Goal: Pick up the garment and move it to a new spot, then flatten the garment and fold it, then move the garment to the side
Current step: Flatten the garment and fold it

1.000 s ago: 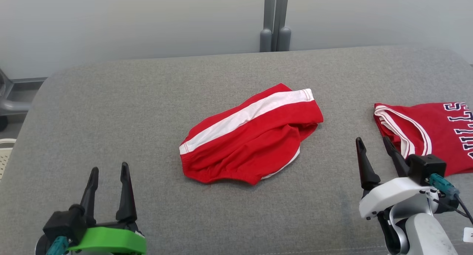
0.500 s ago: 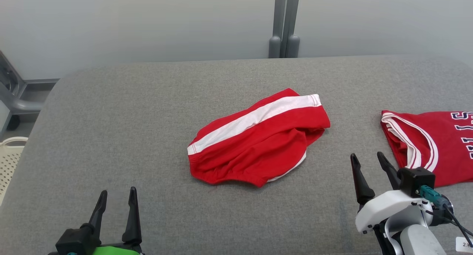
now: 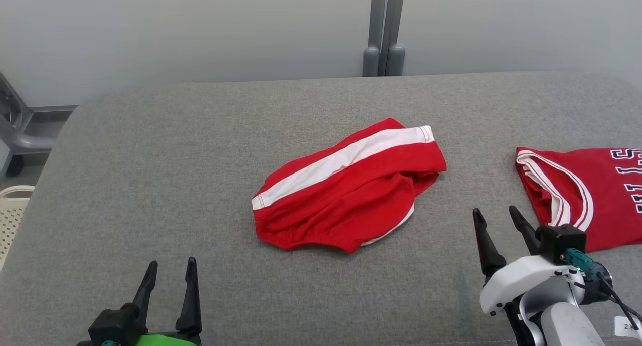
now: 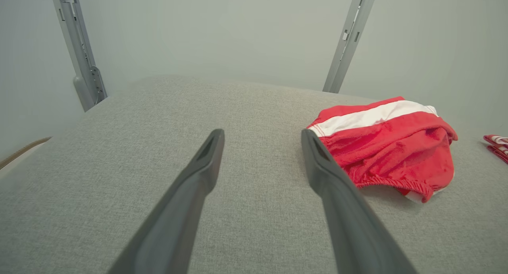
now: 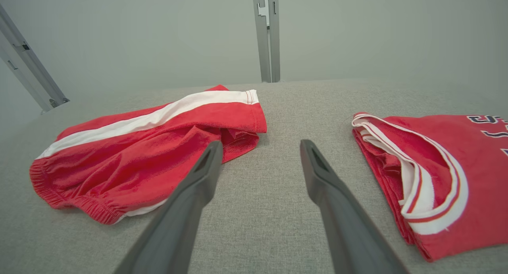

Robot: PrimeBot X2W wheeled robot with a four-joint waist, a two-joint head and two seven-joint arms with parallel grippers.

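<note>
Red shorts with a white side stripe (image 3: 346, 185) lie crumpled in the middle of the grey cushioned surface (image 3: 200, 150); they also appear in the left wrist view (image 4: 389, 147) and the right wrist view (image 5: 143, 151). My left gripper (image 3: 170, 271) stands open at the lower left, well short of the shorts, nothing between its fingers (image 4: 198, 178). My right gripper (image 3: 496, 218) stands open at the lower right, between the shorts and a red jersey, its fingers (image 5: 321, 178) empty.
A folded red jersey with white trim and dark lettering (image 3: 582, 190) lies at the right edge (image 5: 436, 178). A grey post (image 3: 382, 30) rises behind the surface against the pale wall. A white perforated basket (image 3: 12, 210) sits off the left edge.
The head camera has shifted, so the whole scene sits lower and slightly right. Both grippers appear lower in the picture; the shorts and jersey have not moved on the surface.
</note>
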